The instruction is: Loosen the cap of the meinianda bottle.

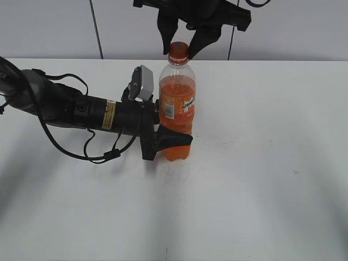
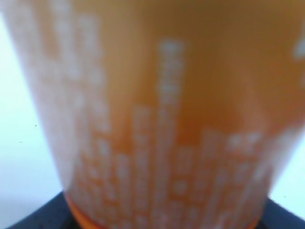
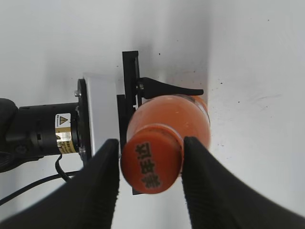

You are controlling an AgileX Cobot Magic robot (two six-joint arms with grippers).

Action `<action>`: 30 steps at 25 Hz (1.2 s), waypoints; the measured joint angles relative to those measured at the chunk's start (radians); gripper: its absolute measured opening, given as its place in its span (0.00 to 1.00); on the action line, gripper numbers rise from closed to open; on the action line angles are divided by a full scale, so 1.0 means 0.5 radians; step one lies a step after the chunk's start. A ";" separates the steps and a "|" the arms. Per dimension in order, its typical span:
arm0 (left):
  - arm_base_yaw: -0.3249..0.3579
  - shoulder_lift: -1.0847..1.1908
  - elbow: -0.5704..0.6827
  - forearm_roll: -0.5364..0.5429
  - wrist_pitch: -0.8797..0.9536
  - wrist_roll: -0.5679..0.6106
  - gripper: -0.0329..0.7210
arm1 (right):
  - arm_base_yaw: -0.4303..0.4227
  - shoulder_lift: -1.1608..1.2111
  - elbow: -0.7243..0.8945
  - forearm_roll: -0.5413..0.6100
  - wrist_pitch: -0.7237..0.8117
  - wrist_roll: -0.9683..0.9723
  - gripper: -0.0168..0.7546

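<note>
Two claws on one bottle. White worktop [image 1: 261, 179] bears upright meinianda bottle [image 1: 177, 98]. Left claw [image 1: 171, 142] clamps bottle's lower body. Right claw [image 3: 150, 160] straddles cap [image 3: 151, 162], fingers [image 3: 102, 181] just beside it; contact unclear.

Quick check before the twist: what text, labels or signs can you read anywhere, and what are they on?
Cap: dark Chinese characters on top, too blurred to read.
Bottle label: white-green logo and barcode patch, too small to read.
Left arm's yellow sticker: unreadable.
Warning-triangle sticker: text too small.
Left wrist view: only blur.
</note>
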 joint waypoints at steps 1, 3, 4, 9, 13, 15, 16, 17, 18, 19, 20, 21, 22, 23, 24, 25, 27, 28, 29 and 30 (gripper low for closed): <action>0.000 0.000 0.000 0.000 0.000 0.000 0.57 | 0.000 0.002 0.000 0.000 0.000 -0.008 0.40; 0.000 0.000 0.000 0.000 0.000 0.000 0.57 | 0.000 0.002 0.000 0.000 0.000 -0.043 0.37; 0.000 0.000 0.000 0.000 0.000 0.000 0.57 | 0.000 0.002 0.000 0.002 0.000 -0.070 0.37; 0.000 0.000 0.000 0.000 0.000 0.000 0.57 | 0.000 0.002 0.000 0.035 0.000 -0.351 0.37; 0.000 0.000 0.000 0.000 0.000 0.000 0.57 | -0.002 0.002 0.000 0.053 -0.001 -0.963 0.37; 0.000 0.000 0.000 0.000 0.000 0.000 0.57 | -0.002 0.002 0.000 0.057 -0.002 -1.266 0.37; 0.000 0.000 0.000 0.000 0.000 0.000 0.57 | -0.002 0.002 0.000 0.057 -0.002 -1.431 0.37; 0.000 0.000 0.000 0.000 0.000 0.000 0.57 | -0.002 0.002 0.000 0.057 -0.002 -1.561 0.37; 0.000 0.000 0.000 0.000 0.000 0.000 0.57 | -0.002 0.002 0.000 0.057 -0.002 -1.680 0.37; 0.000 0.000 0.000 0.000 0.000 0.000 0.57 | -0.002 0.002 0.000 0.057 -0.002 -1.837 0.37; 0.000 0.000 0.000 0.000 0.002 0.000 0.57 | -0.002 0.002 0.000 0.057 -0.002 -1.974 0.37; 0.000 0.000 0.000 0.000 0.002 0.000 0.57 | -0.002 0.002 0.000 0.057 -0.002 -2.085 0.37; 0.000 0.000 0.000 0.000 0.002 0.000 0.57 | -0.002 0.002 0.000 0.057 -0.002 -2.212 0.37; 0.000 0.000 0.000 0.000 0.004 0.000 0.57 | -0.002 0.002 0.000 0.057 -0.004 -2.316 0.37; 0.000 0.000 0.000 0.000 0.004 -0.002 0.57 | -0.002 0.002 0.000 0.057 -0.004 -2.435 0.37; 0.000 0.000 0.000 0.000 0.004 -0.002 0.57 | -0.002 0.002 0.000 0.059 -0.004 -2.545 0.37; 0.000 -0.002 0.000 0.000 0.004 -0.002 0.57 | -0.002 0.002 0.000 0.059 -0.004 -2.731 0.37; 0.000 -0.002 0.000 0.000 0.006 -0.002 0.57 | -0.002 0.002 0.000 0.059 -0.004 -2.821 0.37; 0.000 -0.002 0.000 0.000 0.007 -0.004 0.57 | -0.002 0.002 0.000 0.060 -0.004 -2.888 0.37; 0.000 -0.002 0.000 0.000 0.007 -0.004 0.57 | -0.002 0.002 0.000 0.062 -0.004 -2.960 0.37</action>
